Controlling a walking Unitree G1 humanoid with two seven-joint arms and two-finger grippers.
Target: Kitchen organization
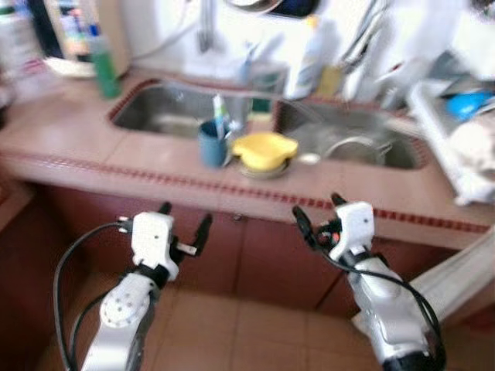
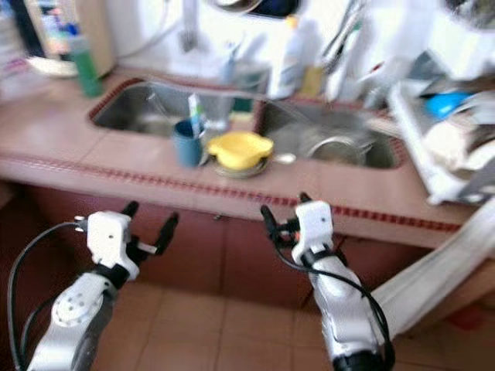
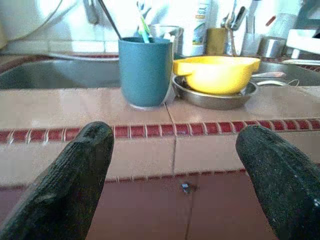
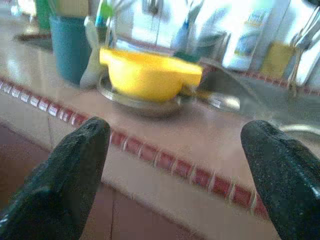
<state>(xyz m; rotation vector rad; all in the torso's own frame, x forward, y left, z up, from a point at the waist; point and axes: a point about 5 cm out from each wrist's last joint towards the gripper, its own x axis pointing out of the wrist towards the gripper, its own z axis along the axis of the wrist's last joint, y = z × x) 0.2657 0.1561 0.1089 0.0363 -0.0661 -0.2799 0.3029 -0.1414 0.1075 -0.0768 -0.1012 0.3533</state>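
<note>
A blue cup (image 1: 211, 144) holding toothbrushes stands on the tiled counter (image 1: 85, 131) in front of the left sink basin. Beside it a yellow bowl (image 1: 264, 149) rests in a shallow metal dish (image 3: 215, 98). My left gripper (image 1: 184, 222) is open, held just in front of the counter's front edge, slightly above the counter top. My right gripper (image 1: 319, 214) is open too, at about the same height, a little right of the bowl. Nothing lies between either pair of fingers (image 3: 75, 180).
A double steel sink (image 1: 166, 108) lies behind the cup, with a metal pot (image 1: 354, 147) in the right basin. Bottles, a green one (image 1: 103, 66) and a white one (image 1: 309, 62), line the back. A white dish rack (image 1: 456, 131) stands at right. The floor is tiled.
</note>
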